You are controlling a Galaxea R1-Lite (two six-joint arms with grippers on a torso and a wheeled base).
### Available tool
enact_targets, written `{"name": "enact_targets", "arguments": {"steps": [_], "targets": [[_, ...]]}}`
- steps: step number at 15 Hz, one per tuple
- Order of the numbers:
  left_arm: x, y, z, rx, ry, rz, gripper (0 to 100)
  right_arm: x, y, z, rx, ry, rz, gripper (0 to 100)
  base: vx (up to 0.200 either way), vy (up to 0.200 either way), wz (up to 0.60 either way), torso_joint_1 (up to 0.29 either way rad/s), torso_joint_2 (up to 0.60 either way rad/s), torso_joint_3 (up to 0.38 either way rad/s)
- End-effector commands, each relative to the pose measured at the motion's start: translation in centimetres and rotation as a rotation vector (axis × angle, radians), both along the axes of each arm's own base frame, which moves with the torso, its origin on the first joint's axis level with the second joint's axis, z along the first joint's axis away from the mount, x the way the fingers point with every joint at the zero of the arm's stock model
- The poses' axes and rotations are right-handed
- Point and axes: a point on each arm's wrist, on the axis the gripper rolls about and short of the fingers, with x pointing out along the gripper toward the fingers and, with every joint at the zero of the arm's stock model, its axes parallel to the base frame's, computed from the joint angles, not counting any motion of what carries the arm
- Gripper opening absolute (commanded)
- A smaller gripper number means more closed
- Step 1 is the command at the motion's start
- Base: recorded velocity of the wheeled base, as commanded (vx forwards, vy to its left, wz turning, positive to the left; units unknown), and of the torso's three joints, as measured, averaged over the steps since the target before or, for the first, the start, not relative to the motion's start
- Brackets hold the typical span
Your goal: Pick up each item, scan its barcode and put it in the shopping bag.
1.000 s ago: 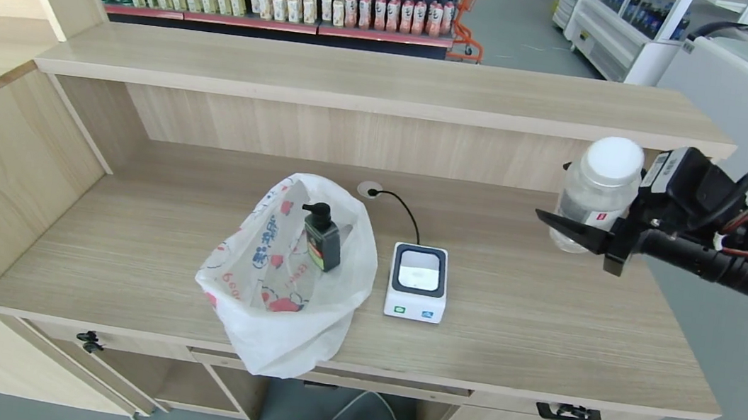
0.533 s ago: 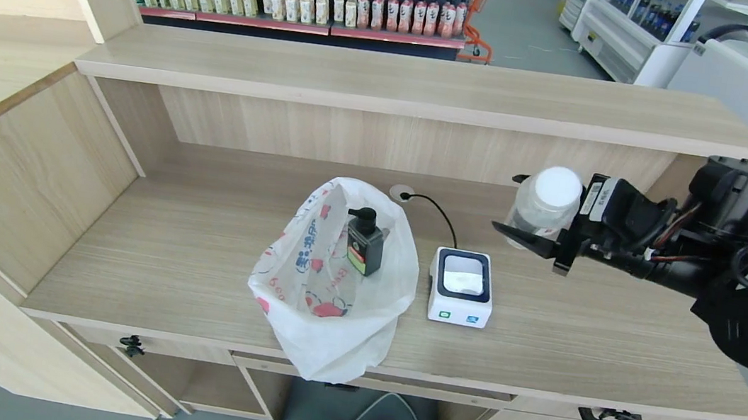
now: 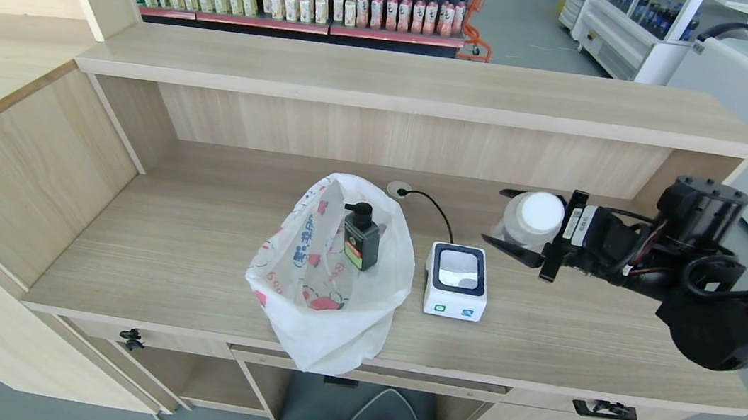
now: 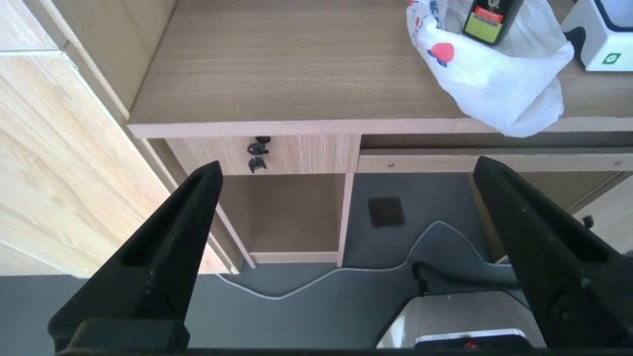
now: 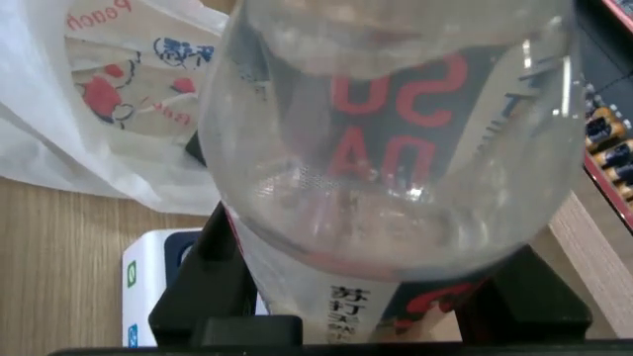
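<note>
A clear bottle with a white cap and a red-printed label hangs above the counter, just right of the white barcode scanner. My right gripper is shut on it, holding it upright. In the right wrist view the bottle looms close, with the scanner and the shopping bag beyond it. The white printed shopping bag stands open left of the scanner, with a black pump bottle inside. My left gripper is open, raised well above counter height near the front edge, with nothing between its fingers.
The wooden counter has a raised ledge along the back and a side wall on the left. The scanner's black cable runs to a hole in the top. Bare surface lies right of the scanner. The bag overhangs the front edge.
The head camera shifted after the first frame. My right gripper has carried the bottle down and left, closer to the scanner. Bag and scanner stayed in place.
</note>
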Motion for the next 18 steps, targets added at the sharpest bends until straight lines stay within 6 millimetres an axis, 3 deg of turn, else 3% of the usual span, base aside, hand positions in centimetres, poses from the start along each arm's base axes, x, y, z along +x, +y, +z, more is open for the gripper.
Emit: {"name": "enact_targets", "arguments": {"steps": [1, 7, 18], "targets": [[0.0, 0.0, 0.0, 0.0, 0.0, -0.001, 100, 0.5, 0.2, -0.8, -0.007, 0.003, 0.004, 0, 0.0, 0.0, 0.0, 0.0, 0.0, 0.0], [0.0, 0.0, 0.0, 0.0, 0.0, 0.001, 100, 2.6, -0.1, -2.7, 0.006, -0.082, 0.041, 0, 0.0, 0.0, 0.0, 0.0, 0.0, 0.0], [0.0, 0.0, 0.0, 0.0, 0.0, 0.001, 100, 3.9, 0.4, -5.0, 0.001, -0.074, 0.054, 0, 0.0, 0.0, 0.0, 0.0, 0.0, 0.0]]}}
